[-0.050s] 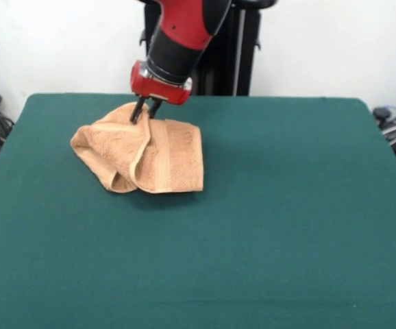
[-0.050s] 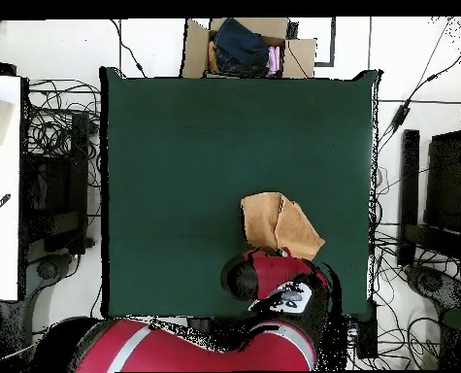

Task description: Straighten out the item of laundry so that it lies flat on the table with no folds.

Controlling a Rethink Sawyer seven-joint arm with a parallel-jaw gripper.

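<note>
Orange-tan towel point(image 1: 140, 155) sits bunched and folded over itself on the green table point(image 1: 287, 226), far-left part in the front view, close to the far edge; in the overhead view it lies toward the lower right of the table, right above the arm's wrist. The rest of the felt top is bare. Gripper point(image 1: 146, 110) is down at the towel's far edge, dark fingertips point(image 1: 140, 110) close together and apparently pinching a raised bit of cloth there, so jaws look clenched on the towel; contact is small in frame, but the fabric peaks up to the tips. The towel has at least one big flap folded across the middle, with a woven band running down the right half and a rolled lobe on the left. Handling guess: light, soft, limp terry that won't hold shape, drapes when lifted and drags with some friction on felt, not fragile, not slippery. Best hold is a corner or hem edge rather than the thick middle; pinching one layer only matters, otherwise the fold travels along. Not flat yet.
</note>
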